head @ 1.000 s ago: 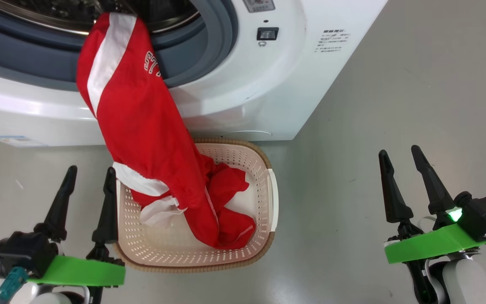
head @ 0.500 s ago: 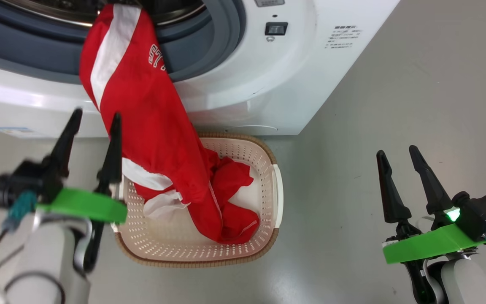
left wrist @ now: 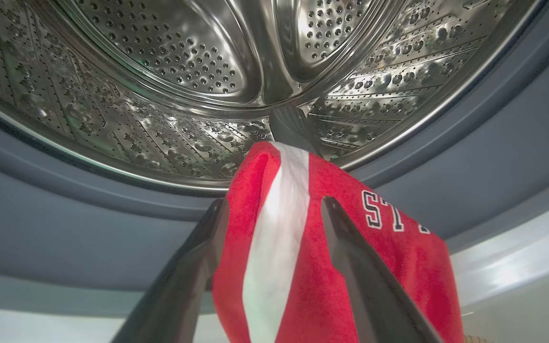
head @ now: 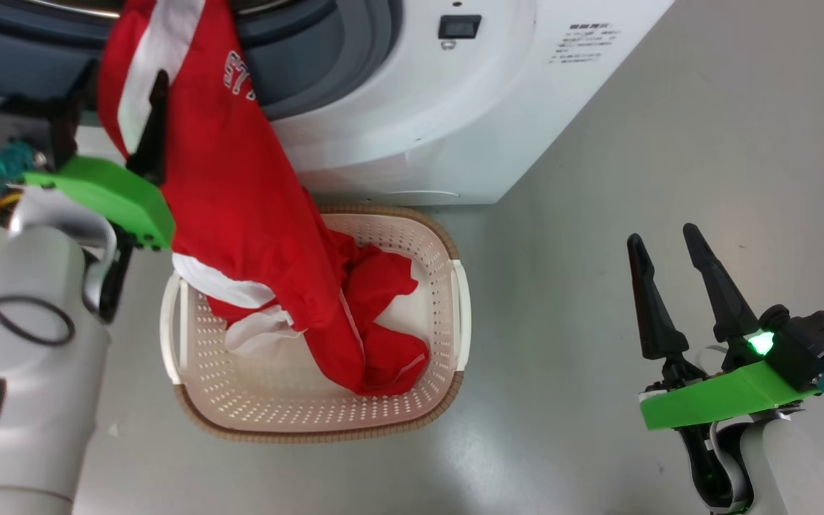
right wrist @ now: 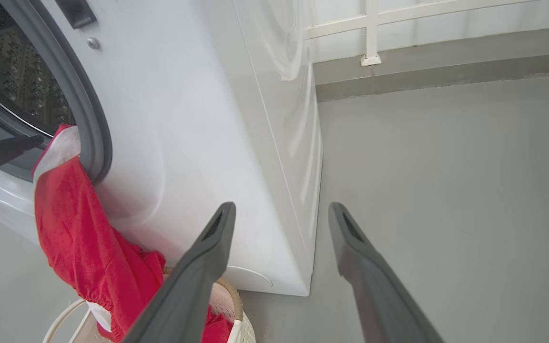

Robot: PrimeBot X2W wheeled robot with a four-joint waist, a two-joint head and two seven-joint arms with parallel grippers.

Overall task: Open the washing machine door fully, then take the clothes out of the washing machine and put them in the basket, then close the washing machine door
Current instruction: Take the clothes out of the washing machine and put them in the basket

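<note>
Grey floor point(head: 634, 107) fronts the white washing machine point(head: 419, 129). The red garment point(head: 240, 214) hangs from its drum point(left wrist: 184, 62) over the grey door seal point(left wrist: 65, 228) into the cream basket point(head: 312, 431). The left fingers point(left wrist: 374, 295), spread, straddle the garment's white stripe point(left wrist: 274, 247). The right fingers point(head: 651, 315), spread, hover well right of the basket.

One washing machine point(head: 398, 129), one basket point(head: 276, 404)

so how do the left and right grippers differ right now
The left gripper is up at the washing machine opening; the right gripper hangs low over the floor beside the machine. The left gripper has the clothes between its fingers, unclamped; the right gripper has nothing between its own. Shared: both stand open, with long dark fingers.
</note>
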